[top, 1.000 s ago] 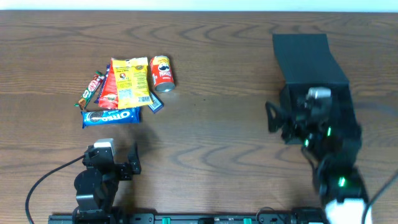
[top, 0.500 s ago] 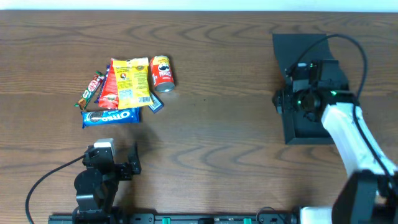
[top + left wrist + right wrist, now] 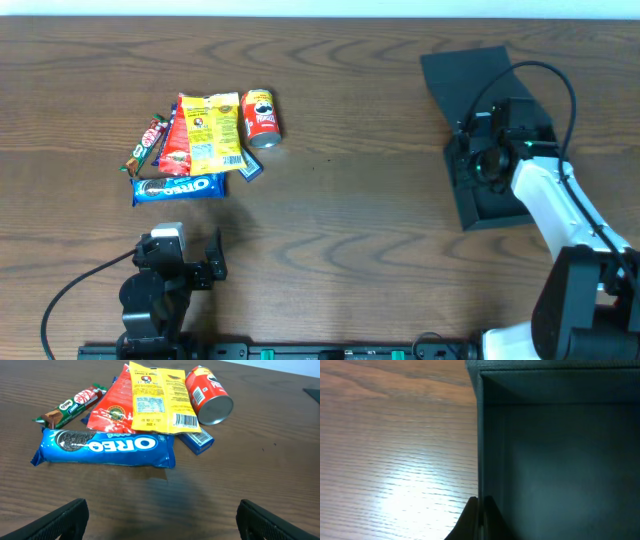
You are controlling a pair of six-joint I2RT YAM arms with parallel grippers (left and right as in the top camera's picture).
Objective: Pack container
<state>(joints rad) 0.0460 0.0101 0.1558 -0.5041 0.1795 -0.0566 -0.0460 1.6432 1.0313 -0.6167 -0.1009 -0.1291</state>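
Note:
The container, a dark teal-black square box with its flap lid lying open toward the back, sits at the right of the table. My right gripper is shut on the container's left wall. In the right wrist view, the right gripper pinches that thin wall, one finger outside and one inside, with the box's dark inside to the right. My left gripper rests open near the front left edge. The left gripper holds nothing, just short of the Oreo pack.
A snack pile lies at the left: Oreo pack, yellow packet, red packet, Pringles can, KitKat bar and a small blue packet. Bare wooden table lies between pile and container.
My right arm reached forward over the box, and its gripper closed onto the container's left wall. The container has turned slightly, its lid swinging left. The left arm has not moved.

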